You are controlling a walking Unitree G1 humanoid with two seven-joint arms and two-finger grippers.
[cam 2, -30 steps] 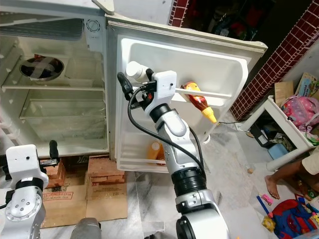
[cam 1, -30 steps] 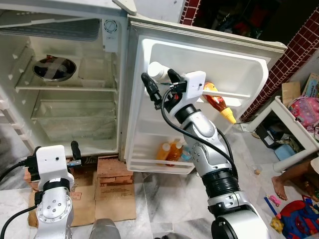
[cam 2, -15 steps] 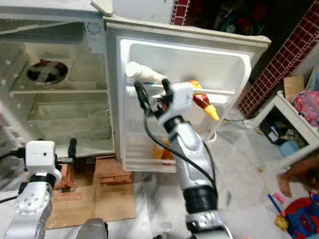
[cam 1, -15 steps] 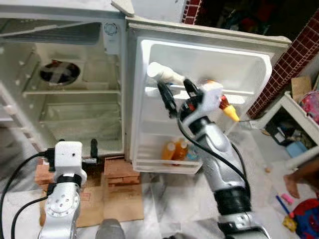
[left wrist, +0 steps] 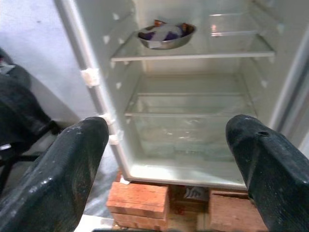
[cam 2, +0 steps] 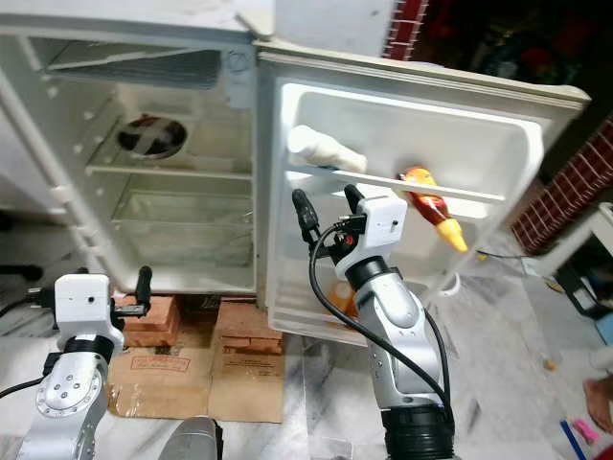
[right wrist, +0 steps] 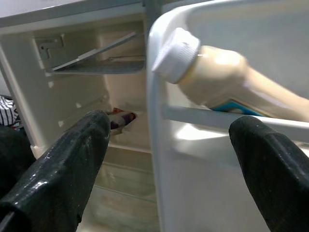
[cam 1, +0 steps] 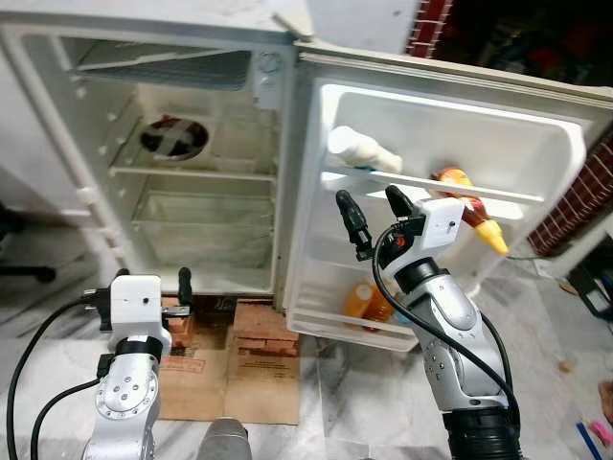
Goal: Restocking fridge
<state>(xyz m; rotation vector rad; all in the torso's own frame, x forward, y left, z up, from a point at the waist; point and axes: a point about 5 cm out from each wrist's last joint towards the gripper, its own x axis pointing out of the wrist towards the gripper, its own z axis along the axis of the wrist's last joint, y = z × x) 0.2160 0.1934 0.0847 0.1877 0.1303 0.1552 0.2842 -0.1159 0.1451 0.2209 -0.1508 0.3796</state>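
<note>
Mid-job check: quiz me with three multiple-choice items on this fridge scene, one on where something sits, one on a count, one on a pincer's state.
1. Where does the white bottle lie?
A. on the upper door shelf
B. on the floor
C. in the metal bowl

2. How many orange drink bottles stand in the bottom door shelf?
A. none
B. two
C. five

3. What is the state of the right pincer?
A. shut on the white bottle
B. open, holding nothing
C. shut on the red sauce bottle

Answers:
1. A, it rests on its side behind the upper door rail.
2. B, two orange bottles show side by side low in the door.
3. B, its fingers stand spread below the bottle, apart from it.
</note>
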